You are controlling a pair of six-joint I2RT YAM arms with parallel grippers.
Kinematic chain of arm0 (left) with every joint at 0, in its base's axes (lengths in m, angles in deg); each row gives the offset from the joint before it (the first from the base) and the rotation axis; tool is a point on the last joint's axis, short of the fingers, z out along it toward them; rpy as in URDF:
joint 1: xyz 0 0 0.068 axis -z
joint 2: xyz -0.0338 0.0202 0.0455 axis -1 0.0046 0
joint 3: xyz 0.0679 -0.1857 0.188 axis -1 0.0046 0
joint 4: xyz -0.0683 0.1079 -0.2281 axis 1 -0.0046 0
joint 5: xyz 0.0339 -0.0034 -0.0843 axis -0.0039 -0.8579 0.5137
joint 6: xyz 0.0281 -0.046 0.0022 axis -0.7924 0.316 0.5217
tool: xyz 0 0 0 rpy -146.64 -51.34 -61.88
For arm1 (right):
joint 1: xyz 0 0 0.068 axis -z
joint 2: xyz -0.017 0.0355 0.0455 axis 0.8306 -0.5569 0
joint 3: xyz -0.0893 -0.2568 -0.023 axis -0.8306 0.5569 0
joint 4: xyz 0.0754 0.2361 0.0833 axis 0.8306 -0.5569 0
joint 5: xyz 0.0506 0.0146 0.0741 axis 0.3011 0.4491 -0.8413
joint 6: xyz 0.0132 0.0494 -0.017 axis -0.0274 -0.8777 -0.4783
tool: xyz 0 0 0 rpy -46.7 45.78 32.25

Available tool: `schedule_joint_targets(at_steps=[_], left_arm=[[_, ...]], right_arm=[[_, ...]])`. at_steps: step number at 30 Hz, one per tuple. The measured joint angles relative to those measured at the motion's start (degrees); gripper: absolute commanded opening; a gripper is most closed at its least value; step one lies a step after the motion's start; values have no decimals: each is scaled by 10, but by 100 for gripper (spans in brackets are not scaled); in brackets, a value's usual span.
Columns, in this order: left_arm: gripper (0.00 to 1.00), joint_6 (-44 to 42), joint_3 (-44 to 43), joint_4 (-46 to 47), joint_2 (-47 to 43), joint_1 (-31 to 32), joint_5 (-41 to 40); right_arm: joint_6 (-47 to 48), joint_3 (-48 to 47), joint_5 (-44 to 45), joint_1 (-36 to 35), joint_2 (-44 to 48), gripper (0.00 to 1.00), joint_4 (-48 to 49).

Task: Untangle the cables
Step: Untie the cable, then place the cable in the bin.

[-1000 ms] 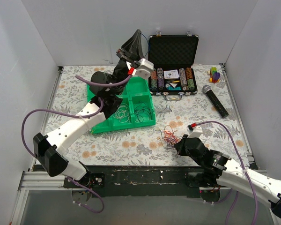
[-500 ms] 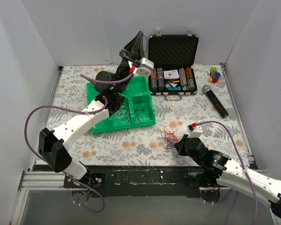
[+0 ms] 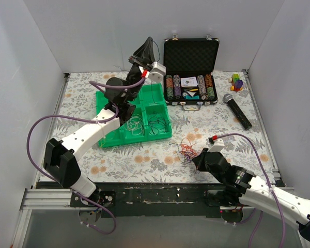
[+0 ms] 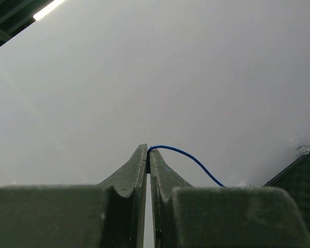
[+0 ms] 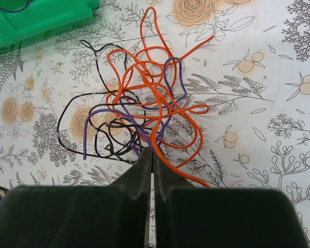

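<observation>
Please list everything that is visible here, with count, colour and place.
tangled cables: several, orange, purple and black, front, right of centre
loose cables: few, pale and dark, inside tray
tray: one, green, centre-left
case: one, black, open, far side
microphone: one, black, right side
blocks: one cluster, multicoloured, far right
blue cable: one, between left jaws
left gripper: one, raised, jaws shut
right gripper: one, jaws shut by the tangle

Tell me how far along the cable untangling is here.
Done: a few loose wires lie in the green tray compartments. In hand: the left jaws, raised high, are shut on a blue wire; the right jaws are shut at the near edge of the tangle. Left: its orange, purple and black wires lie knotted on the table.
</observation>
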Motion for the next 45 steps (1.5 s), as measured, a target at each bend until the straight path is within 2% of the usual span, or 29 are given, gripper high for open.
schedule_joint_targets(at_steps=[8,21,32,36,45], left_arm=[[0,9,-41,-1,21,-2,15],[0,16,-54,3,22,-2,39],[0,41,-155,28,54,-2,14],[0,41,-147,36,54,-2,8],[0,23,-64,52,60,-24,6]], right_arm=[[0,0,0,0,2,1,0],[0,2,0,0,0,1,1],[0,3,0,0,-7,1,3],[0,3,0,0,-12,1,5],[0,3,0,0,-10,1,4]])
